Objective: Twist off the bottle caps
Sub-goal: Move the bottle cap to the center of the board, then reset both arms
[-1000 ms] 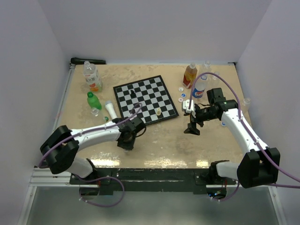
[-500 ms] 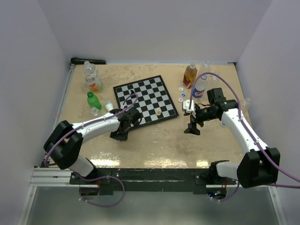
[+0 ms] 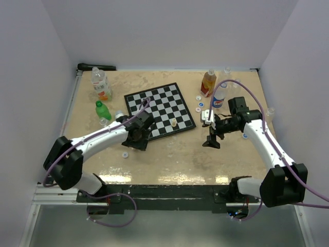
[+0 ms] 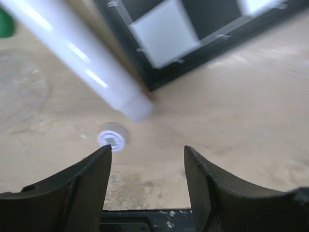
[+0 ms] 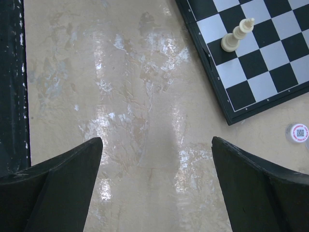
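wrist views, plainer than the top one, show left claw and right claw parted, empty.

Both arms are reached out from the bases, and both grippers are held with jaws parted.
The left arm is stretched forward and inward, and the left gripper is tilted downward with its jaws moderately spread. The right arm is bent at the elbow, and the right gripper is tilted well off vertical with its jaws spread wide.
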Robot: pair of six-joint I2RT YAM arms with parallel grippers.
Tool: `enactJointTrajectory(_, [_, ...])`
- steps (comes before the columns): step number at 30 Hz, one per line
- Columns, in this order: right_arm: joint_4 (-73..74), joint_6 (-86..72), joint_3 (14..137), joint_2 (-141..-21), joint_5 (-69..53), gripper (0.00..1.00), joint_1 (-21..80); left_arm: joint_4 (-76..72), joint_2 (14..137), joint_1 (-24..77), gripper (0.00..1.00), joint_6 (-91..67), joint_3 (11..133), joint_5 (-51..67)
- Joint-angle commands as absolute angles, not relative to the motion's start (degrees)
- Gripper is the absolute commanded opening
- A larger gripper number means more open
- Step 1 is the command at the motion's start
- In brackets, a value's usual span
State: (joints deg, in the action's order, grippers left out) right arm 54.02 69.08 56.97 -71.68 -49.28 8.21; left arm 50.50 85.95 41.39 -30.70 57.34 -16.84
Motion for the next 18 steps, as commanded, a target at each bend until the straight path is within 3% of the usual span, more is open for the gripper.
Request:
enactJointTrajectory(1, [53.4, 66.5, 58.9, -66.1, -52.9, 0.98, 7.2, 42.3, 74.8, 42.7, 0.69, -24.3, 62.8, -0.3])
enactJointTrajectory(4, [49.5, 58.1, 60.1, -61.8, -50.1, 0.98, 7.2, 38.2, 70.1, 42.6, 0.82, -20.2, 69.0, 2.5])
enactJointTrajectory(8, [44.7, 45.0, 66.3, -57.1, -43.1, 0.98, 6.2, 37.1, 68.6, 41.3, 1.0, -13.3, 79.7, -2.8])
enactJointTrajectory(13, [26.9, 18.0, 70.0, -49.3, -24.1, 0.98, 4.7, 39.3, 70.4, 36.1, 1.0, -9.1, 91.3, -10.9])
enactJointTrajectory(18, [27.8, 7.9, 80.0, -51.3, -9.1, 0.98, 4.7, 36.7, 66.4, 34.9, 1.0, -7.3, 92.0, -17.3])
